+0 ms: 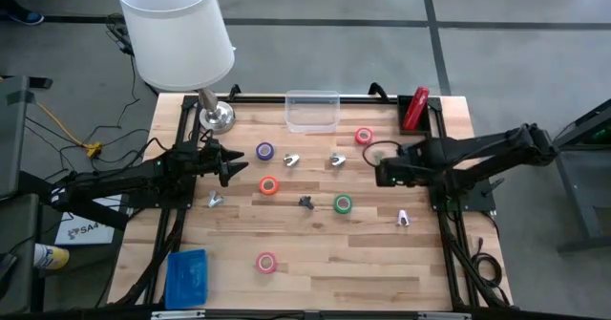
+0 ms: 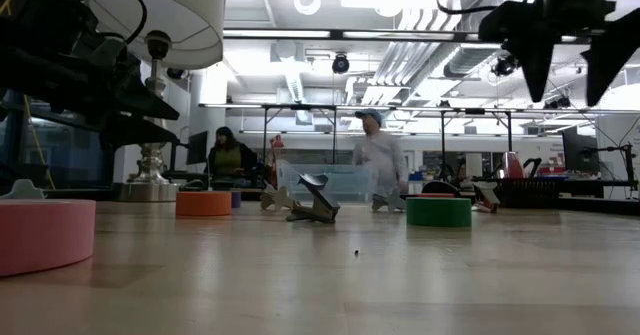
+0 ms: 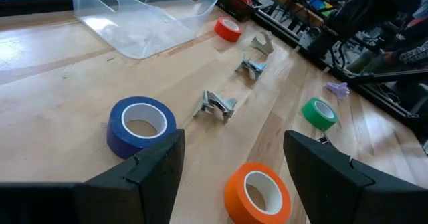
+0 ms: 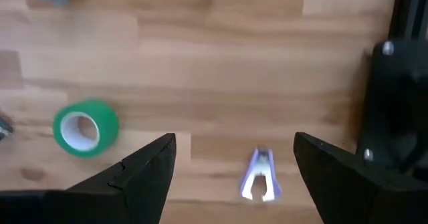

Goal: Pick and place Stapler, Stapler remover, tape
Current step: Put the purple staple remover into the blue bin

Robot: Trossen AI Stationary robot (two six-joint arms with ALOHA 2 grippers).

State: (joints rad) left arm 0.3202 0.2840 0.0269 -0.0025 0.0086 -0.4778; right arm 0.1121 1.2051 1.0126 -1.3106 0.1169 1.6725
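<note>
Now, near edge: pink tape roll (image 1: 266, 261) lies alone on the wooden table (image 1: 325, 263).
Middle: orange roll (image 1: 268, 185) and green roll (image 1: 343, 203) lie apart.
Left gripper (image 1: 232, 163): jaws spread, empty, beside the purple roll (image 1: 264, 151).
Right gripper (image 1: 379, 170): jaws spread, empty, hovering.
Far: stapler (image 1: 415, 109) at the right corner; clear bin (image 1: 312, 111).
Advice: centre the jaws over one roll, descend straight.
Views: right wrist shows a staple remover (image 4: 261, 176) just below; the low view hides it.

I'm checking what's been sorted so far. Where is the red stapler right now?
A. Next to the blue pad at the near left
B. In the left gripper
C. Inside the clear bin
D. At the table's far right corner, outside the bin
D: the stapler lies at the far right corner, apart from the clear bin, and neither gripper holds it.
</note>
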